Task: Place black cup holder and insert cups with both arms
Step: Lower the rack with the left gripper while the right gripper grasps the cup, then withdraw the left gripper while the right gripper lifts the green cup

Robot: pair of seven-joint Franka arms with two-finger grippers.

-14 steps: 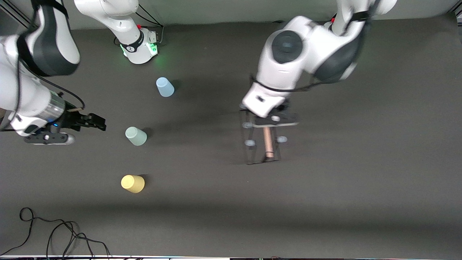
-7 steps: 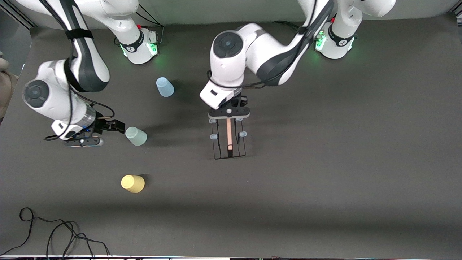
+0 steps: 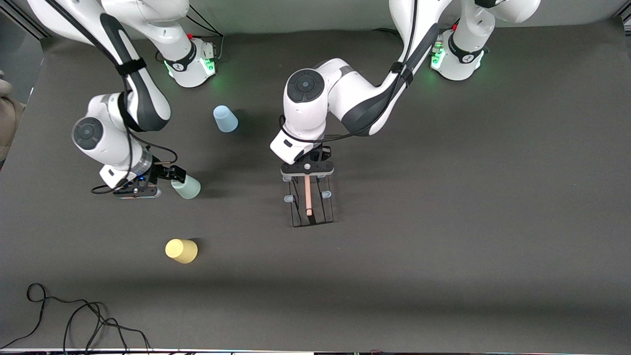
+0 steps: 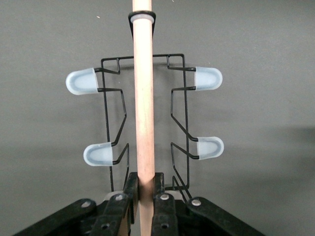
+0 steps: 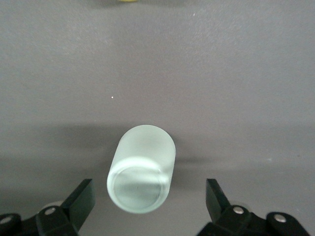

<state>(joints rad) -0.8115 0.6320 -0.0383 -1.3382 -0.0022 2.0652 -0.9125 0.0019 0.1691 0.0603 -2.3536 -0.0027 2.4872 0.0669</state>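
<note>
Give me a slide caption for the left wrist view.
Left end effector shut on the black cup holder's wooden handle, pale-blue-tipped pegs splayed above grey table.

Three cups stand on the counter: one light blue cup, one mint green cup and one yellow cup. There is one black cup holder, with four pale blue peg tips visible, and two arms.

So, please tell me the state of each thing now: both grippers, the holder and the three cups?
Left gripper: shut on the holder's wooden handle.
Right gripper: open, fingers either side of the mint cup, not gripping.
Holder: upright, gripped by its handle.
Mint cup: upside down on the table.
Blue cup: upside down, untouched.
Yellow cup: upside down, untouched.
</note>
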